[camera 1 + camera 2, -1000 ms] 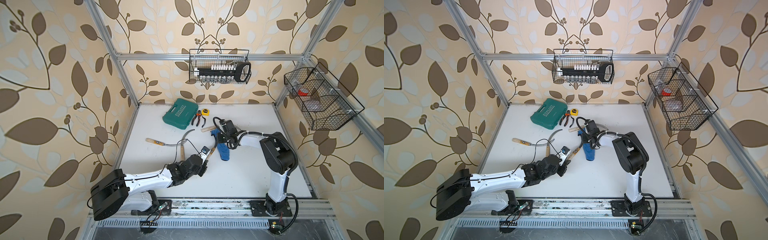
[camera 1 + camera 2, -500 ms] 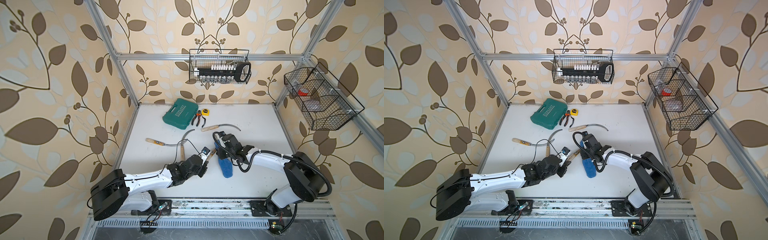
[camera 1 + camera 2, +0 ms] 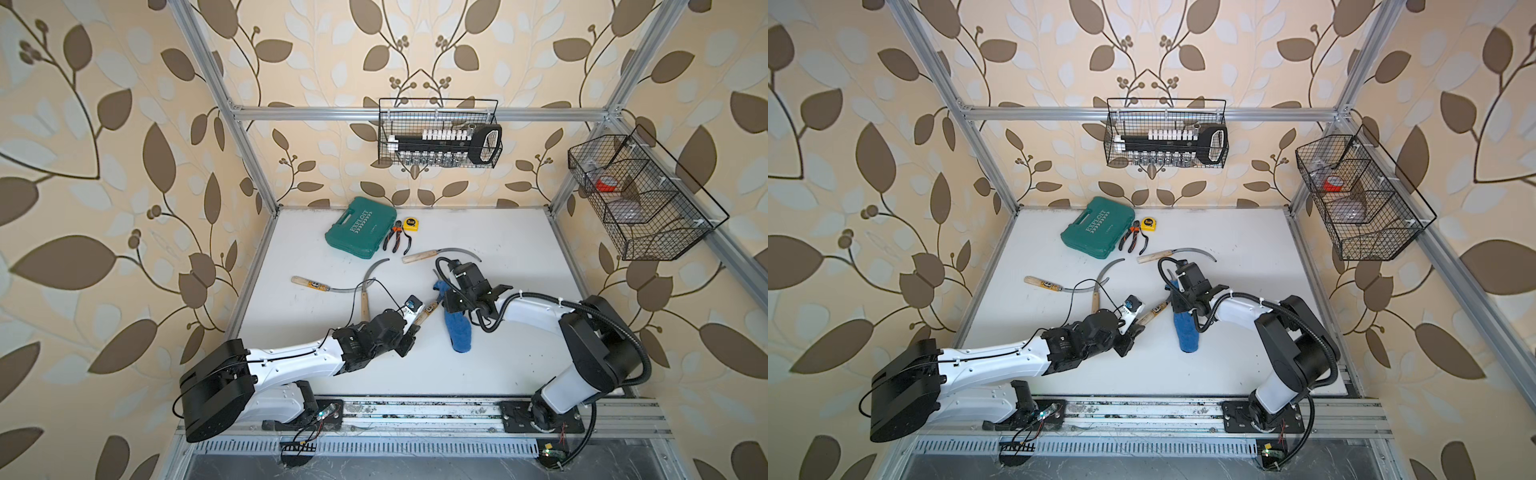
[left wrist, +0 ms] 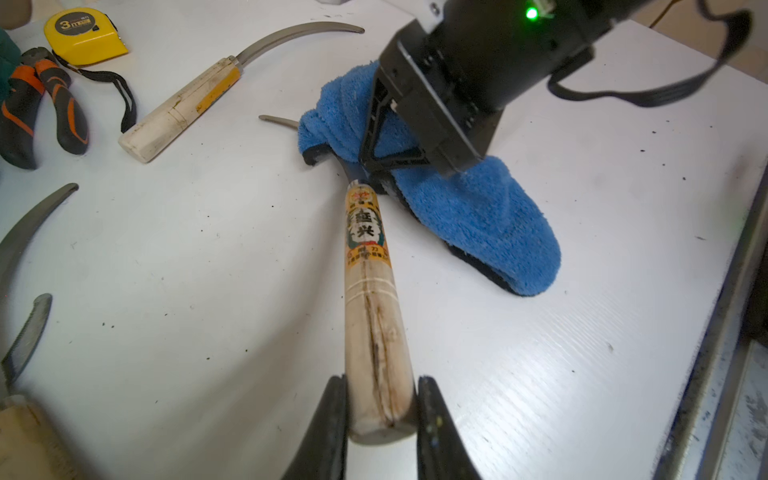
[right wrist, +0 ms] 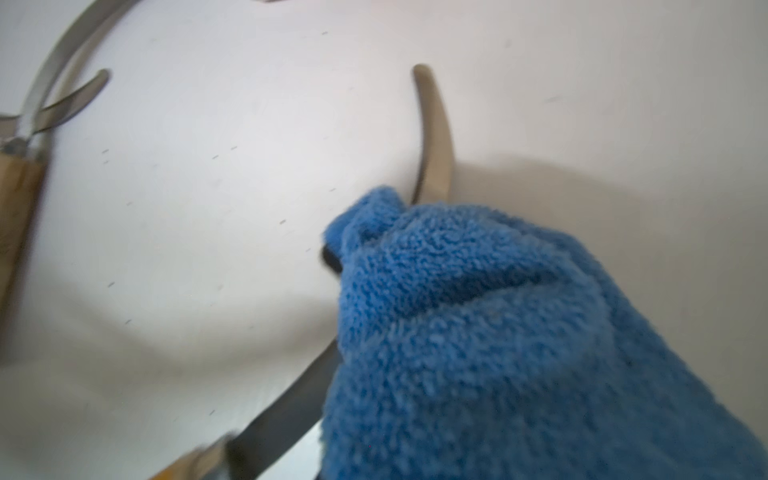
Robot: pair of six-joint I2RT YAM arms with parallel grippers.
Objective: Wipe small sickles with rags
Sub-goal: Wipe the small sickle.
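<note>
White tabletop (image 3: pixel 498 365) under both my arms. On it the blue rag (image 3: pixel 457 332) lies draped over the blade of one small sickle (image 4: pixel 368 291); my right pincer (image 4: pixel 409 166) is clenched on the rag, my left pincer (image 4: pixel 380 415) clamps that sickle's wooden handle end.

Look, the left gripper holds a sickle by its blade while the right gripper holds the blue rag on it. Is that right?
Not quite. The left gripper holds the sickle by its wooden handle, not its blade: the left wrist view shows the jaws shut on the handle's end. The right gripper does hold the blue rag on it.
</note>
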